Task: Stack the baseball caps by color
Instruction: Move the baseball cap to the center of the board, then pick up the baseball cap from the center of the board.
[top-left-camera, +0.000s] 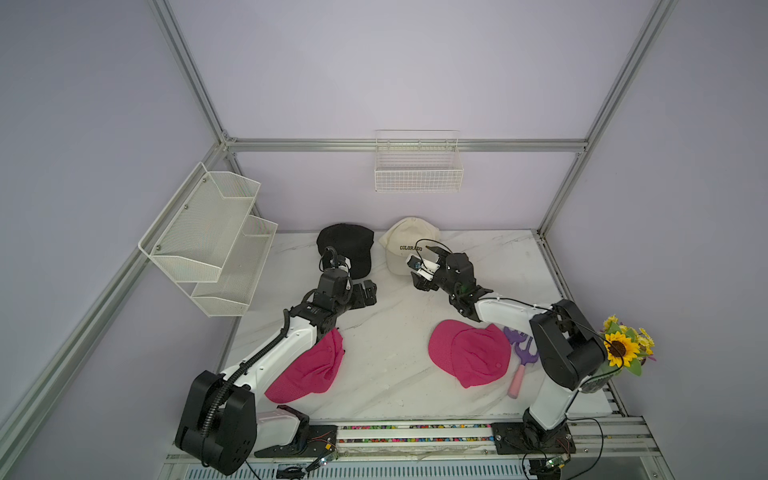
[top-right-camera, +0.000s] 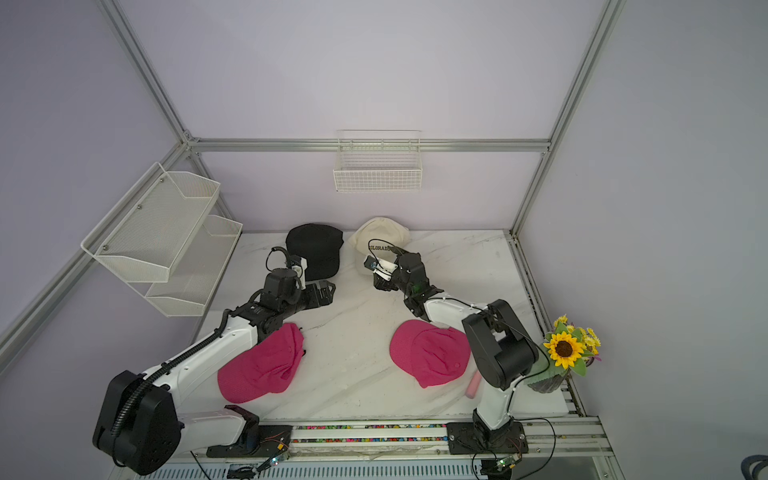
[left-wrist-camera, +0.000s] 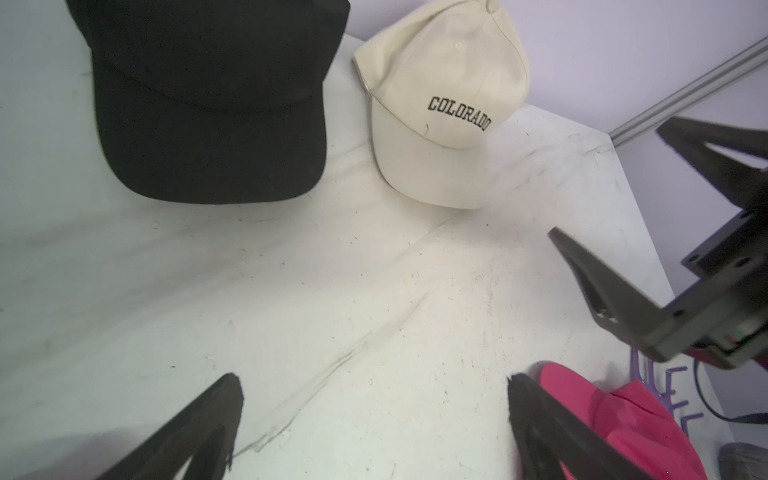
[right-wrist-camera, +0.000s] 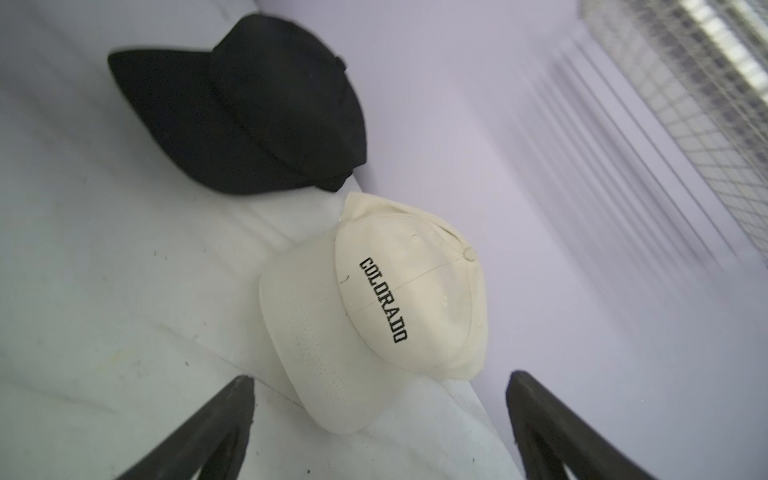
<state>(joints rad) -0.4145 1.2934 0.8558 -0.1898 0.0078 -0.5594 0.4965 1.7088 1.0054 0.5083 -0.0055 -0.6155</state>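
Lilac walls (top-left-camera: 374, 62) and aluminium framing (top-left-camera: 407, 145) enclose a white marble-patterned table (top-left-camera: 395, 386) on which caps of three colours lie. At the back edge, against the wall, a black cap (top-left-camera: 347, 245) and a cream cap (top-left-camera: 409, 241) lettered "COLORADO" sit close side by side, brims toward the robot; whether more caps lie under either cannot be told. Nearer the front, one pink cap (top-left-camera: 309, 370) lies partly beneath the left arm (top-left-camera: 274, 353). A second pink cap (top-left-camera: 469, 353) lies well apart from it, beside the right arm (top-left-camera: 507, 309) and just beside a purple toy garden fork (top-left-camera: 521, 353) with a pink handle. The left gripper (left-wrist-camera: 372, 378) is held over bare table near the black cap's brim, jaws spread wide and holding nothing. The right gripper (right-wrist-camera: 380, 378) hangs just before the cream cap's brim, its jaws likewise wide apart and gripping nothing. A white wire basket (top-left-camera: 417, 166) hangs on the back wall, a two-tier mesh shelf (top-left-camera: 212, 237) is fixed to the left wall, and a pot of sunflowers (top-left-camera: 623, 349) stands at the table's right edge
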